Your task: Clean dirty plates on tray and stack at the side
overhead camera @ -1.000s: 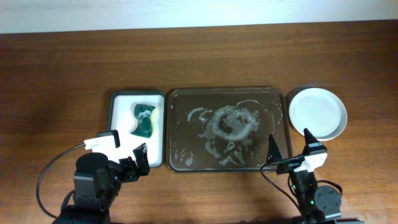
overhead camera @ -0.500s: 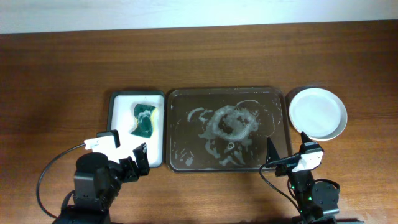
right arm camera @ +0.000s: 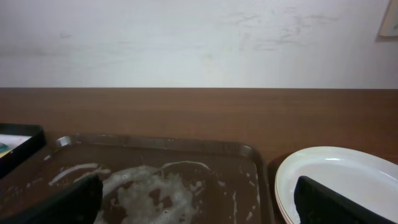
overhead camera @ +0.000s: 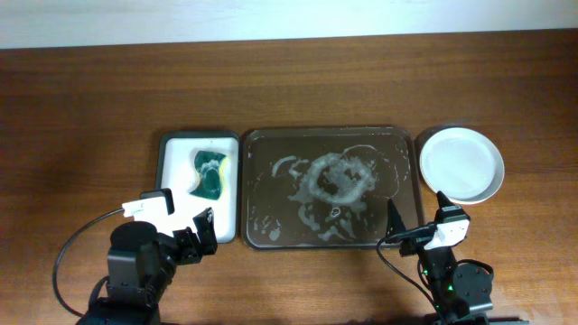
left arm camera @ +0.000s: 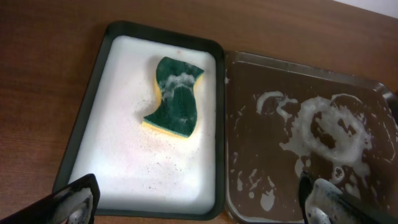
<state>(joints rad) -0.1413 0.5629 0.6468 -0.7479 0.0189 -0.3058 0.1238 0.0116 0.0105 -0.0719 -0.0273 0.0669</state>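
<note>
The dark brown tray [overhead camera: 266, 194] lies mid-table, streaked with whitish foam, with no plate on it. It also shows in the left wrist view [left arm camera: 255, 137] and the right wrist view [right arm camera: 155, 143]. The plates [overhead camera: 461, 164] sit stacked on the table just right of the tray, a white one on top; the right wrist view shows their rims [right arm camera: 348, 180]. My left gripper [overhead camera: 185, 226] [left arm camera: 199, 205] is open and empty over the near edge of the white tray. My right gripper [overhead camera: 420, 212] [right arm camera: 199, 205] is open and empty at the tray's front right corner.
A smaller white rectangular tray [overhead camera: 176, 199] [left arm camera: 124, 124] lies against the brown tray's left side and holds a green and yellow sponge [overhead camera: 209, 173] [left arm camera: 175, 96] with foam on it. Bare wooden table surrounds everything; a pale wall stands behind.
My right gripper has hardly moved. The left arm, plates, tray and sponge have not moved.
</note>
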